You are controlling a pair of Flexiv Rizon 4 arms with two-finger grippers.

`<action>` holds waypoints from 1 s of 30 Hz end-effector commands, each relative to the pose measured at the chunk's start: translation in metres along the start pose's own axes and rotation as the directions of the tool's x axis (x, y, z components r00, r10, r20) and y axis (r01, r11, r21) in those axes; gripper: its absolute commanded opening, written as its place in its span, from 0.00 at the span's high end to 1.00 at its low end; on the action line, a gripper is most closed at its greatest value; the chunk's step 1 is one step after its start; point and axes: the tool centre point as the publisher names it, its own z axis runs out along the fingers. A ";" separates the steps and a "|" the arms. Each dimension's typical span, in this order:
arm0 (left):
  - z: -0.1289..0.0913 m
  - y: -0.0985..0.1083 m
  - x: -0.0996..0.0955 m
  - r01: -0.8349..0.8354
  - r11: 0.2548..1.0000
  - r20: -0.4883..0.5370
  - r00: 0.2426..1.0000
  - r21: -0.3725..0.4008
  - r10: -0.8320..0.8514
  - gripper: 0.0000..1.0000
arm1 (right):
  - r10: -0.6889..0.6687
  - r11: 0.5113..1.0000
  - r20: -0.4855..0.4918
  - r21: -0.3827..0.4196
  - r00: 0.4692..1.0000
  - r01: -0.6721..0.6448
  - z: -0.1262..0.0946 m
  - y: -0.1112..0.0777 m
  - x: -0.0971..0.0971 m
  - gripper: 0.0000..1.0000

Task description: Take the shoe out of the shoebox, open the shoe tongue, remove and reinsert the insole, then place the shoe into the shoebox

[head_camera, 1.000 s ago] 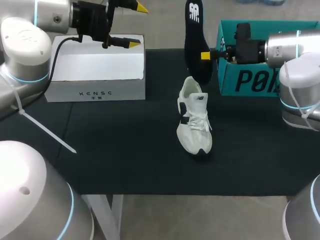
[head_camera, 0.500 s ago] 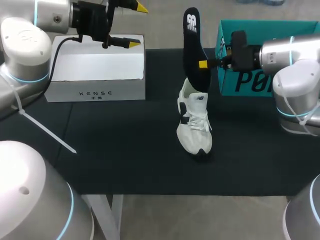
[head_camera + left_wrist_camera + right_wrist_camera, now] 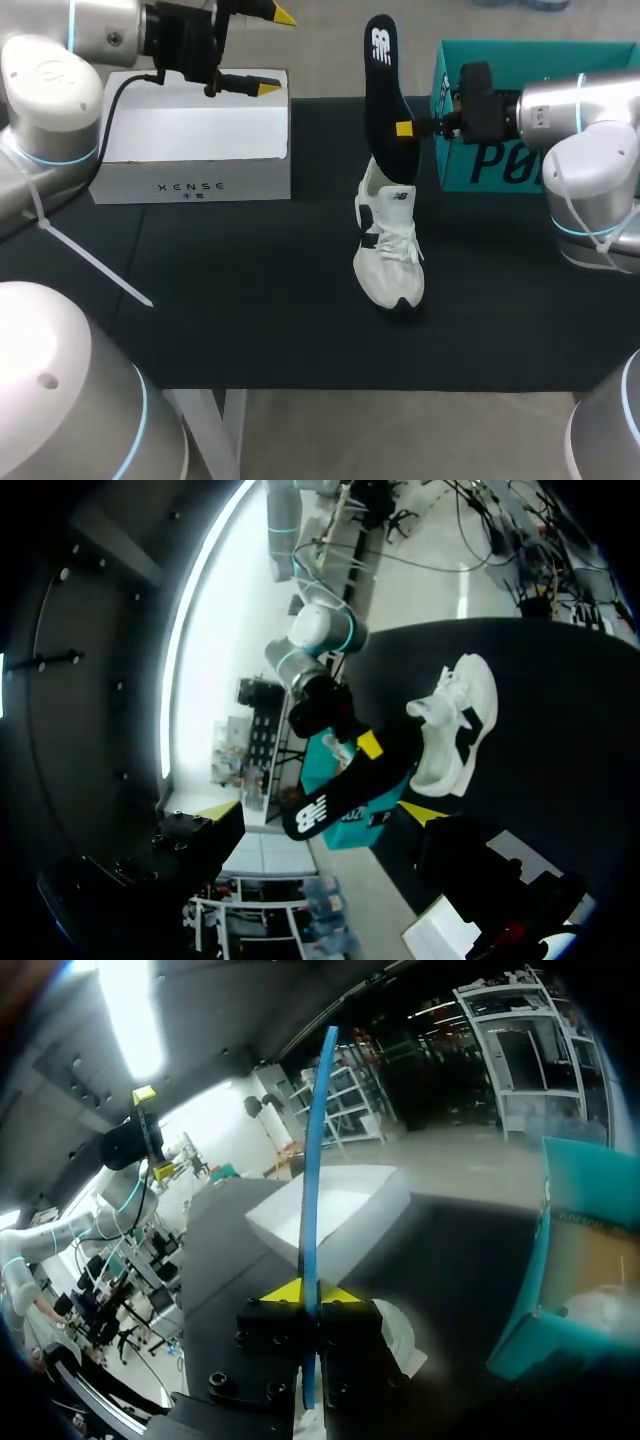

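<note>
A white shoe (image 3: 388,245) with a black side stripe stands on the black table mat, toe toward the front edge. The black insole (image 3: 384,90) stands upright above its heel, its lower end at the shoe's opening. My right gripper (image 3: 405,128) is shut on the insole's edge; in the right wrist view the insole (image 3: 315,1150) runs edge-on as a blue line between the closed yellow tips (image 3: 303,1292), with the shoe (image 3: 402,1345) just under them. The teal shoebox (image 3: 500,150) stands at the back right. My left gripper (image 3: 277,52) hangs open above the back left, holding nothing.
A white closed box (image 3: 195,140) lies at the back left under my left gripper. In the left wrist view the shoe (image 3: 455,725), insole (image 3: 345,795) and teal shoebox (image 3: 330,760) lie ahead of the open fingers. The mat's front edge is bare.
My right gripper has lowered the insole a little, bringing its lower end to the shoe's heel opening. The left arm has stayed still.
</note>
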 end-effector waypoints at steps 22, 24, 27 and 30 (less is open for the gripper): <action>-0.001 0.000 0.000 0.000 1.000 -0.003 1.000 0.000 0.000 0.00 | -0.085 0.993 -0.002 -0.087 0.996 0.085 0.047 -0.025 -0.032 1.00; -0.001 0.000 0.000 0.000 1.000 -0.003 1.000 0.000 0.000 0.00 | -0.081 0.994 0.003 -0.074 0.997 0.081 0.045 -0.028 -0.034 1.00; -0.001 0.000 0.000 0.000 1.000 -0.003 1.000 0.000 0.000 0.00 | -0.074 0.995 0.008 -0.066 0.997 0.075 0.041 -0.031 -0.037 1.00; -0.001 0.000 0.000 0.000 1.000 -0.003 1.000 0.000 0.000 0.00 | -0.073 0.996 0.007 -0.059 0.997 0.074 0.039 -0.034 -0.038 1.00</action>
